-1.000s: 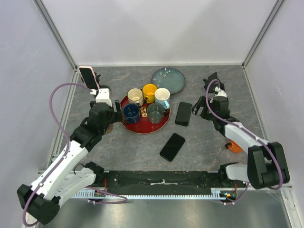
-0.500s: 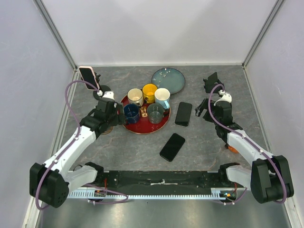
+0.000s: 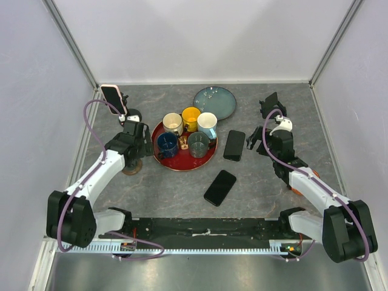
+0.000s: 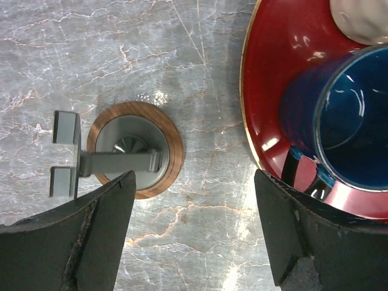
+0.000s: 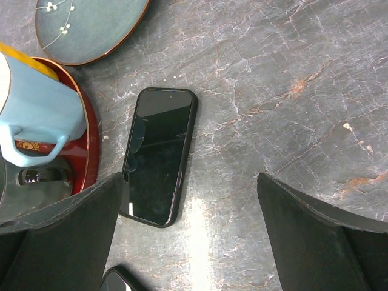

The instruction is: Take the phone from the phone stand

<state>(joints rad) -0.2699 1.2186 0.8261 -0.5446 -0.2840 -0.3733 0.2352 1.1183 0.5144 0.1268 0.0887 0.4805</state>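
Evidently the pink-cased phone [image 3: 112, 98] has not yet been taken. It leans upright in its black stand [image 3: 130, 114] at about ten o'clock on the table [image 3: 254, 188], tilted back as a cradle would prop it for viewing.

The left gripper [image 3: 140, 147] hangs at about five o'clock from that phone, well apart from it, with its jaws spread wide and nothing between them. This width is judged to suit the phone's breadth. Below the left gripper, in its wrist view, an empty stand with a wood-rimmed base [image 4: 134, 150] is seen at nine o'clock. The red tray [image 4: 267, 91] and a dark blue mug [image 4: 345, 115] lie at two o'clock.

The right gripper [image 3: 256, 138] is likewise spread and empty, and is held above a black phone [image 5: 159, 154] lying flat on the table. Being far from the pink-cased phone, it is judged to be parked out of the way.

Several things cannot be made out. The pink-cased phone appears in neither wrist view, and from above the cradle is hidden behind it, so how firmly it is gripped cannot be told.

- A second flat phone [image 3: 220, 187] is cut off at the six o'clock edge of the right wrist view.
- Only part of a light blue mug [image 5: 36, 115] and of the blue plate [image 5: 91, 27] is shown in that view.
- A dark stand [image 3: 270, 103] at two o'clock on the table is too small for its contents to be judged.
- An orange object [image 3: 297, 188] is mostly covered by the right arm.
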